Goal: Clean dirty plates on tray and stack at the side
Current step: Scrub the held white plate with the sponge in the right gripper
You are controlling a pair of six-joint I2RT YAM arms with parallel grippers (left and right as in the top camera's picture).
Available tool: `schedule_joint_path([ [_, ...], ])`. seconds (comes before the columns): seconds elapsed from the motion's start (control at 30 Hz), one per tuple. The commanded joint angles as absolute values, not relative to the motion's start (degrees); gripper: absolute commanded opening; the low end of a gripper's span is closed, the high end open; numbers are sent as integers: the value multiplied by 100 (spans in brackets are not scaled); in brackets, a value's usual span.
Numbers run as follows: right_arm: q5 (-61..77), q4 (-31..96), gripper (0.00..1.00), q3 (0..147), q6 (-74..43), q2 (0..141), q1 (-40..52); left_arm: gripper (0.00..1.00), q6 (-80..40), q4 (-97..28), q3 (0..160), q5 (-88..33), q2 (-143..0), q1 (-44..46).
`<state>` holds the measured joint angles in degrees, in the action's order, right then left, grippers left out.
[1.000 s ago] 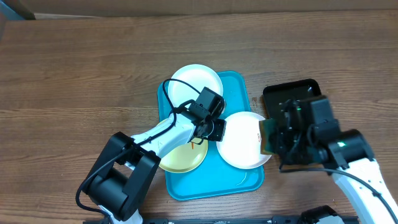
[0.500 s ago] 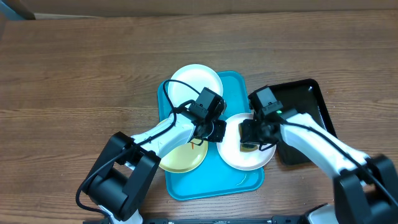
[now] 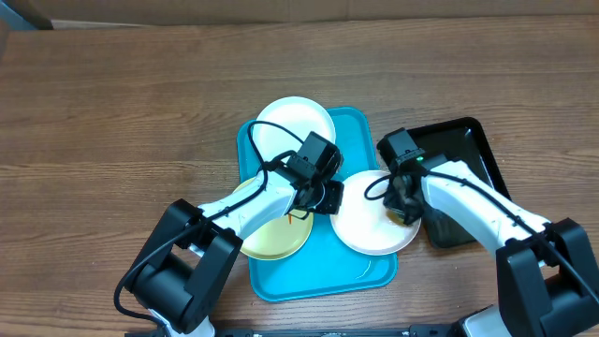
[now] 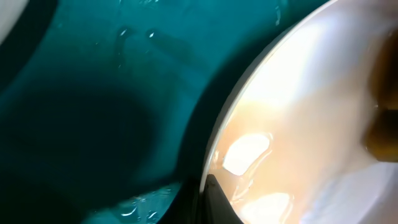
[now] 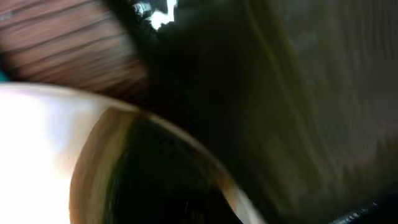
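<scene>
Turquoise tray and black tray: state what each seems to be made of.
Turquoise tray: probably plastic, glossy; rounded moulded rim, wet-looking glints in the left wrist view. Black tray: likely plastic too, shiny; light sheen on its rim. Looks alone cannot confirm.

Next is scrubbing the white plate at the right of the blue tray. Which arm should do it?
Right. The right claw is over the right side of the white plate, shut on a brownish pad. The left claw is shut at its left rim, seemingly steadying it.

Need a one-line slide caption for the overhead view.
Left end effector and right end effector flank the near white plate on the blue tray.
</scene>
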<state>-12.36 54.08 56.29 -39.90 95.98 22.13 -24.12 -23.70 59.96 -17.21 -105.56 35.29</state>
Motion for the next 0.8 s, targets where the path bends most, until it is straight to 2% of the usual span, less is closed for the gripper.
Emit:
schedule_joint_path([
  [0.0,-2292,5669,4,5502,-4239,9861,1984,4,-2536,-2534,5935,-1225,-10715,3483],
  [0.23,-2307,6344,4,6099,-4346,9341,1984,4,-2582,-2547,5935,-1223,-10715,3481],
  [0.4,-2123,6351,4,6213,-4117,8794,1785,4,-2578,-2547,5935,-1225,-10715,3483],
  [0.77,-624,5677,4,6104,-2613,8486,119,4,-2239,-2665,6134,-1553,-10672,3485],
])
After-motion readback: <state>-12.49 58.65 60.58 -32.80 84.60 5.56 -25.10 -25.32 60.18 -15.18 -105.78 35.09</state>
